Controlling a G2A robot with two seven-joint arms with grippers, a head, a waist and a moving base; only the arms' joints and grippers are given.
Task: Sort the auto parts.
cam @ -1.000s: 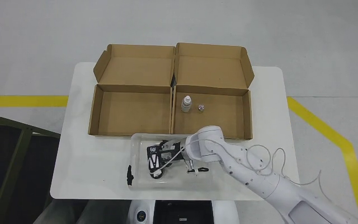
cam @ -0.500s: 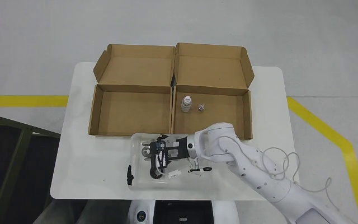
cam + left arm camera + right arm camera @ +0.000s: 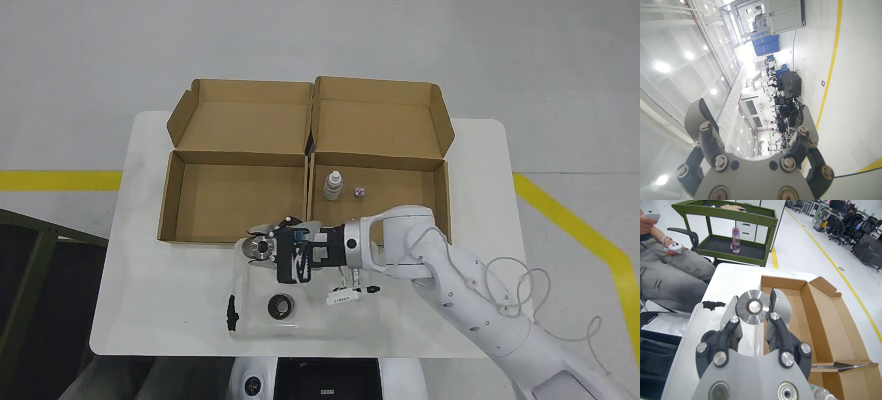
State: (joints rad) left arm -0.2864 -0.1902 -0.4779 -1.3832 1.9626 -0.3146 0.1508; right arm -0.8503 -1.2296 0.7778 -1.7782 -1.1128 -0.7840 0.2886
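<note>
Factory hall: yellow floor line (image 3: 60,180), blue machines (image 3: 765,45), office chairs (image 3: 844,228).

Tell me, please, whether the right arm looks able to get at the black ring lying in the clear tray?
Probably not yet: the right claw is shut on a silver disc, so it has no free grip. The black ring lies uncovered in the clear tray, near that claw.

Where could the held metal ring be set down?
Left cardboard box: floor bare wall to wall. Right cardboard box: free beyond the white bottle and small metal part. Clear tray: mostly free, with only the black ring in it and the right pincer holding the metal ring above.
</note>
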